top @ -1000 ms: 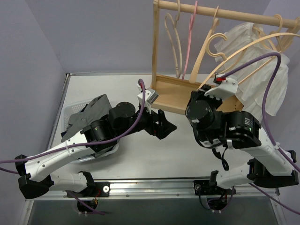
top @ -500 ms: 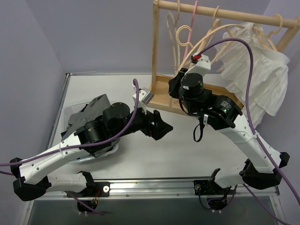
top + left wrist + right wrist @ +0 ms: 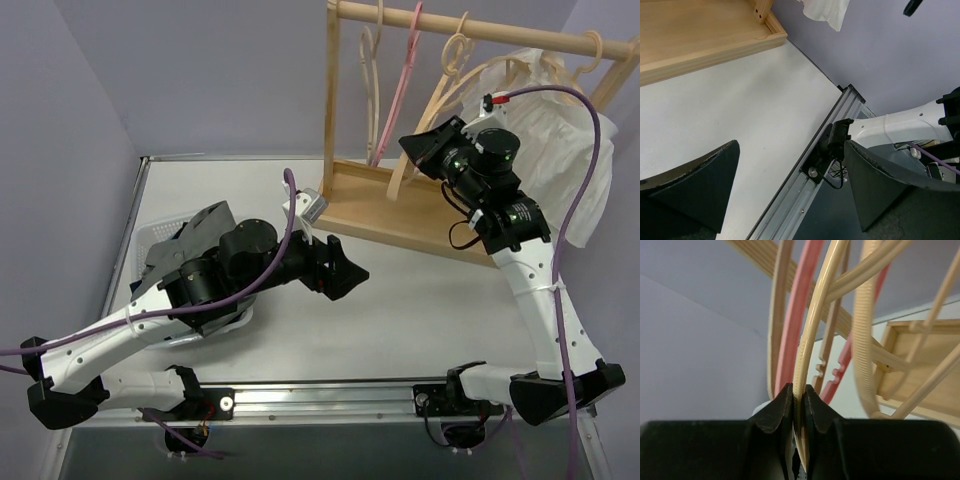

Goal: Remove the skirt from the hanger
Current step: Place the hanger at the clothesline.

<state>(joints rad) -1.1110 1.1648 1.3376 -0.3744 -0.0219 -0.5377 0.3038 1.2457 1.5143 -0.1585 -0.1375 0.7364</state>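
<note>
My right gripper (image 3: 428, 143) is shut on the arm of a pale wooden hanger (image 3: 447, 88), held up by the rail among the other hangers. The right wrist view shows its jaws (image 3: 798, 395) pinching that hanger (image 3: 816, 335). No garment shows on this hanger. The grey skirt (image 3: 188, 236) lies bunched in a white basket (image 3: 148, 238) at the left, partly hidden under my left arm. My left gripper (image 3: 345, 270) is open and empty above the table (image 3: 790, 145).
A wooden rack with a rail (image 3: 500, 32) and a tray base (image 3: 385, 205) stands at the back right. It carries several wooden hangers, a pink hanger (image 3: 405, 70) and a white ruffled blouse (image 3: 565, 150). The table's front rail (image 3: 805, 180) is well below my left gripper.
My right arm has stretched back and carried the wooden hanger toward the rail. My left arm has hardly moved and stays open.
</note>
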